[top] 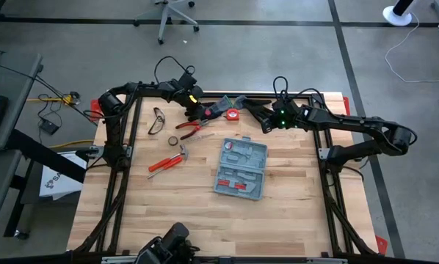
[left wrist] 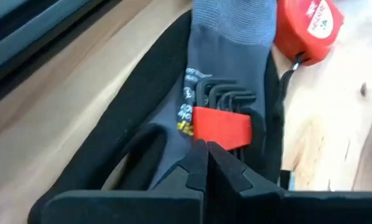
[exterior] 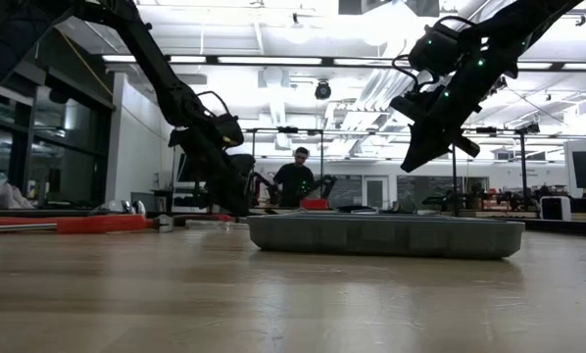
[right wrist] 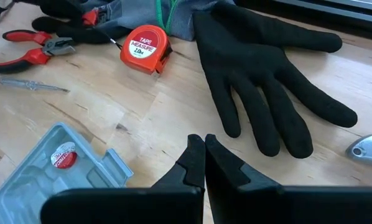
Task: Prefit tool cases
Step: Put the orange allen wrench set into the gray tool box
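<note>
One tool case (top: 241, 169), open near the middle of the pale wooden table (top: 293, 213): flat, rectangular, grey-blue plastic, rounded corners, moulded recesses, red-handled pieces in the lower part. Beyond it toward the far edge, one red tape measure (right wrist: 146, 47), round-cornered, with a white label. One pair of red-handled pliers (right wrist: 33, 50). One red-handled hammer (top: 167, 161) to the case's left. One thin screwdriver (right wrist: 33, 85). One pair of glasses (top: 155, 120). Two black gloves, knitted grey at the cuff: one (right wrist: 267, 81) spread flat, the other (left wrist: 173, 112) under a set of dark hex keys in a red holder (left wrist: 222, 121). Left gripper (left wrist: 206, 163) closed against that red holder, down on the glove. Right gripper (right wrist: 204, 158) shut, empty, raised above bare wood between case and flat glove.
</note>
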{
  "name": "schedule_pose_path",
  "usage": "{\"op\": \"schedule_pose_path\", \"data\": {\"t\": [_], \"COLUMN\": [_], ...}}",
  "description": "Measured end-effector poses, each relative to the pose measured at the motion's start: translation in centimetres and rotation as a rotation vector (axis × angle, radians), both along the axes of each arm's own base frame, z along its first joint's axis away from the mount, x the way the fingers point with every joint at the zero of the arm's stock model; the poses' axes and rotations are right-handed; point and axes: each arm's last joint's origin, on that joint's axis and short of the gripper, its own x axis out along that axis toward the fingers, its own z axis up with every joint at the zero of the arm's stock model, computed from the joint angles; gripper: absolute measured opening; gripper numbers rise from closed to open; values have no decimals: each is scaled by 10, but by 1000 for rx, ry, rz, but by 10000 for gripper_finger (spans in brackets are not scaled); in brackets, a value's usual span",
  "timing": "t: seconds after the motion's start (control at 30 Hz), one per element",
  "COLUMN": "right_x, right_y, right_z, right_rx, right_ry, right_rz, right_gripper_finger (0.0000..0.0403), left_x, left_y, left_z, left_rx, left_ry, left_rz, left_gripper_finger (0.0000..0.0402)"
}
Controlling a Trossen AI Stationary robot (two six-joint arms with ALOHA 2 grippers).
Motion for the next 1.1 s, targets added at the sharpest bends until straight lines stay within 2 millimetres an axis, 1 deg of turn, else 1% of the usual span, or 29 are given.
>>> {"op": "schedule_pose_path", "data": {"t": [0.2,0.37,0.5,0.6,0.7,0.83,0.97,1.03,1.1], "right_x": [0,0,8,26,49,90,132,150,164], "right_y": [0,0,-2,-4,-11,-30,-49,-60,-71], "right_z": [0,0,-6,-11,-18,-26,-33,-32,-30], "right_rx": [0,-3,41,55,63,82,85,89,96], "right_ry": [0,2,-38,-123,-162,-181,-189,-215,-242], "right_rz": [0,-3,54,139,169,231,314,352,387], "right_gripper_finger": [0,0,0,0,0,0,0,0,0], "left_x": [1,3,3,4,4,4,3,3,3], "left_y": [-1,0,0,-1,-1,-1,0,1,2], "left_z": [1,1,2,2,2,2,2,1,2], "left_rx": [19,54,46,37,32,32,61,99,116], "left_ry": [-5,13,-3,-13,-19,-21,2,32,37], "left_rz": [-25,3,-8,-17,-22,-25,-17,-12,-23], "left_gripper_finger": [2,1,18,42,69,102,125,132,138]}}
